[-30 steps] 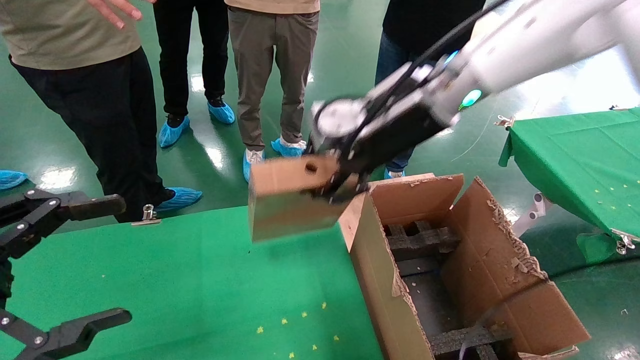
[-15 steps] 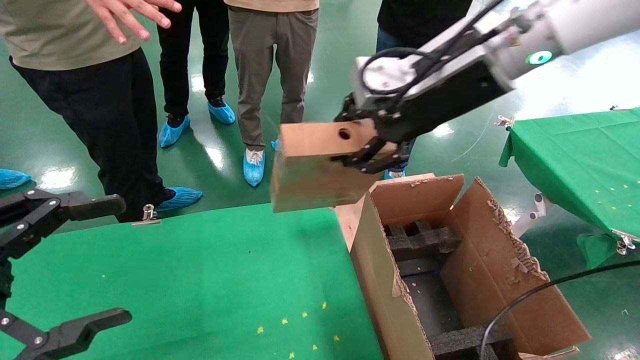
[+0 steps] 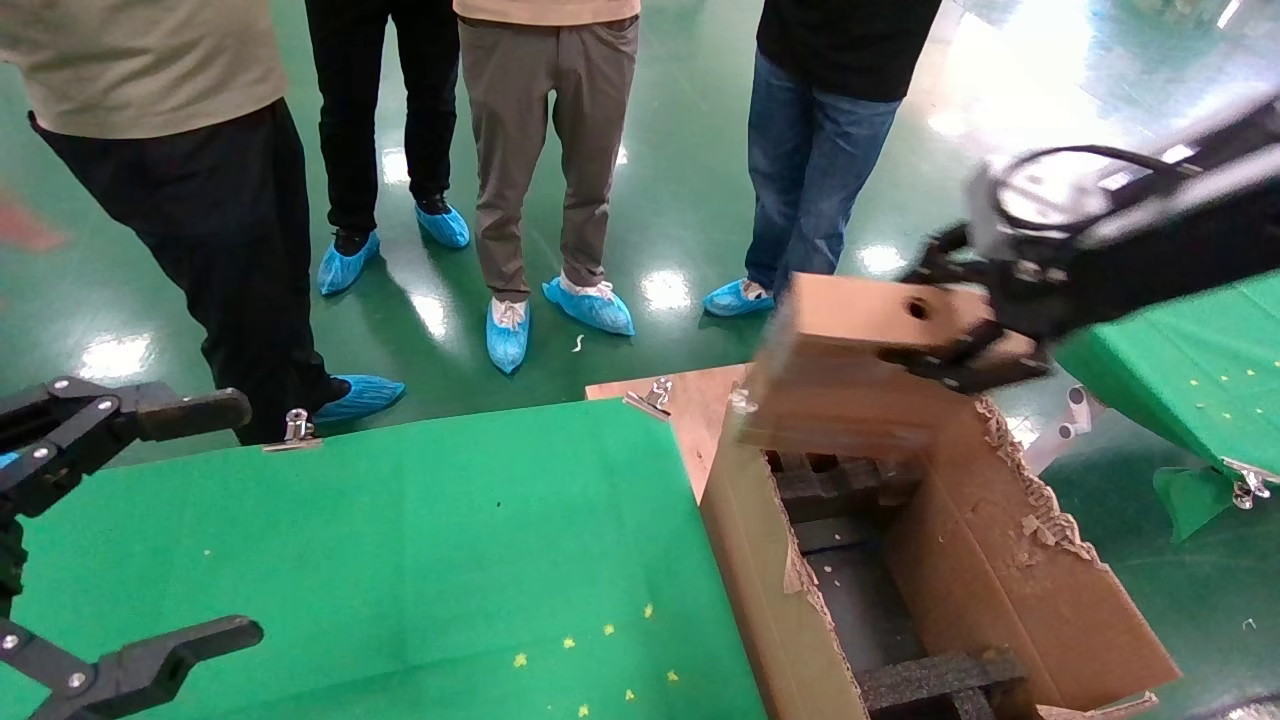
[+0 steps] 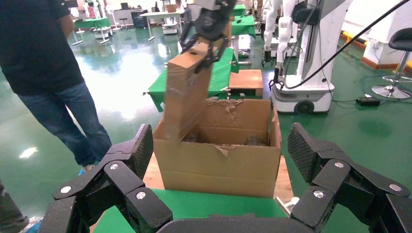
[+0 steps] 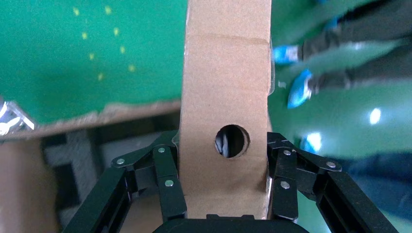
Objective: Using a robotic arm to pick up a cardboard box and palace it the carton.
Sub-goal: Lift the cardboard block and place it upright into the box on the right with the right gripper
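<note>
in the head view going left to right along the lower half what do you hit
left gripper → green table → carton with the cardboard box held over its far end by the right gripper → second green table

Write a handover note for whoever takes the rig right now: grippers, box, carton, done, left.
Right gripper: shut on the box, clamping its top end beside the round hole; arm reaches in from the right.
Left gripper: open, holding nothing, parked over the green table at the near left.
Box: in the air, hanging over the far end of the carton, lower part at about rim level, not released.
Carton: open, beside the table's right edge, black foam inserts inside.
Done: box picked up and carried over the carton.
Left: lower it in, open the right gripper, pull the arm out.
</note>
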`<action>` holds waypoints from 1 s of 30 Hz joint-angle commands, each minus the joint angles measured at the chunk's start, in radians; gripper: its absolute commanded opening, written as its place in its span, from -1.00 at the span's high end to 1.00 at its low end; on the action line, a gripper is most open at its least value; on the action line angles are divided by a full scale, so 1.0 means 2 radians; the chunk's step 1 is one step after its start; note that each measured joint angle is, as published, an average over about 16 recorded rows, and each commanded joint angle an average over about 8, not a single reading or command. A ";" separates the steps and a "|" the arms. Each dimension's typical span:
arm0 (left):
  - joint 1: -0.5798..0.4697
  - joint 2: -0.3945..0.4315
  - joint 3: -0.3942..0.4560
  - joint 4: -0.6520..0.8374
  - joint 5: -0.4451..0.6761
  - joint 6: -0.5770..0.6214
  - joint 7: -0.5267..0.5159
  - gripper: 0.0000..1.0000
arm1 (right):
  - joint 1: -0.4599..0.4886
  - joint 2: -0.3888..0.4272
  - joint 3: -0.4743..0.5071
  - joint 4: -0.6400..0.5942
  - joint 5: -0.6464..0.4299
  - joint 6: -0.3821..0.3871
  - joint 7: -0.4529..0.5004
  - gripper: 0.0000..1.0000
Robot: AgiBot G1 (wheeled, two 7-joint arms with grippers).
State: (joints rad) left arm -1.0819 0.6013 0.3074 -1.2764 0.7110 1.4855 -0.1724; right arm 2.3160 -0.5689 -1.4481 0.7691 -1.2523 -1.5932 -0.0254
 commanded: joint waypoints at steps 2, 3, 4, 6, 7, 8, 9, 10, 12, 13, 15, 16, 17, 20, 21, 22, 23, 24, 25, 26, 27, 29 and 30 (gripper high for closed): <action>0.000 0.000 0.000 0.000 0.000 0.000 0.000 -1.00 | 0.017 0.033 -0.024 0.020 -0.003 0.002 0.013 1.00; 0.000 0.000 0.000 0.000 0.000 0.000 0.000 -1.00 | 0.019 0.042 -0.031 0.023 -0.005 0.002 0.016 1.00; 0.000 0.000 0.000 0.000 0.000 0.000 0.000 -1.00 | 0.021 0.052 -0.036 0.025 -0.006 0.003 0.017 1.00; 0.000 0.000 0.000 0.000 0.000 0.000 0.000 -1.00 | 0.022 0.069 -0.047 0.028 -0.007 0.005 0.020 1.00; 0.000 0.000 0.000 0.000 0.000 0.000 0.000 -1.00 | 0.022 0.076 -0.052 0.029 -0.009 0.006 0.020 1.00; 0.000 0.000 0.000 0.000 0.000 0.000 0.000 -1.00 | 0.022 0.083 -0.056 0.029 -0.009 0.007 0.021 1.00; 0.000 0.000 0.000 0.000 0.000 0.000 0.000 -1.00 | 0.021 0.089 -0.060 0.029 -0.010 0.007 0.021 1.00; 0.000 0.000 0.000 0.000 0.000 0.000 0.000 -1.00 | 0.020 0.095 -0.064 0.029 -0.011 0.008 0.020 1.00; 0.000 0.000 0.000 0.000 0.000 0.000 0.000 -1.00 | 0.017 0.103 -0.069 0.028 -0.008 0.011 0.020 1.00; 0.000 0.000 0.000 0.000 0.000 0.000 0.000 -1.00 | 0.015 0.105 -0.071 0.027 -0.007 0.013 0.019 1.00; 0.000 0.000 0.000 0.000 0.000 0.000 0.000 -1.00 | 0.012 0.109 -0.074 0.026 -0.003 0.016 0.018 1.00; 0.000 0.000 0.000 0.000 0.000 0.000 0.000 -1.00 | 0.010 0.110 -0.075 0.025 -0.001 0.018 0.017 1.00; 0.000 0.000 0.000 0.000 0.000 0.000 0.000 -1.00 | 0.008 0.111 -0.077 0.025 0.001 0.019 0.016 1.00; 0.000 0.000 0.000 0.000 0.000 0.000 0.000 -1.00 | 0.003 0.109 -0.080 0.026 0.006 0.022 0.014 1.00; 0.000 0.000 0.000 0.000 -0.001 0.000 0.000 -1.00 | 0.002 0.109 -0.081 0.026 0.006 0.022 0.013 1.00; 0.000 0.000 0.000 0.000 -0.001 0.000 0.000 -1.00 | 0.001 0.109 -0.081 0.027 0.007 0.023 0.013 1.00; 0.000 0.000 0.000 0.000 -0.001 0.000 0.000 -1.00 | 0.000 0.108 -0.081 0.027 0.008 0.023 0.013 1.00; 0.000 0.000 0.000 0.000 -0.001 0.000 0.000 -1.00 | 0.000 0.107 -0.081 0.027 0.008 0.023 0.013 1.00; 0.000 0.000 0.000 0.000 -0.001 0.000 0.000 -1.00 | 0.000 0.107 -0.080 0.026 0.008 0.022 0.013 1.00; 0.000 0.000 0.000 0.000 -0.001 0.000 0.000 -1.00 | 0.001 0.107 -0.080 0.026 0.008 0.022 0.013 1.00; 0.000 0.000 0.000 0.000 -0.001 0.000 0.000 -1.00 | 0.001 0.107 -0.080 0.025 0.007 0.022 0.014 1.00; 0.000 0.000 0.000 0.000 -0.001 0.000 0.000 -1.00 | 0.001 0.107 -0.079 0.025 0.008 0.023 0.015 1.00; 0.000 0.000 0.000 0.000 -0.001 0.000 0.000 -1.00 | 0.000 0.107 -0.079 0.024 0.009 0.025 0.018 1.00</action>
State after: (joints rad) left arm -1.0819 0.6009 0.3080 -1.2760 0.7099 1.4849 -0.1719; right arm 2.3038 -0.3533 -1.6099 0.8213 -1.2296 -1.5230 0.0376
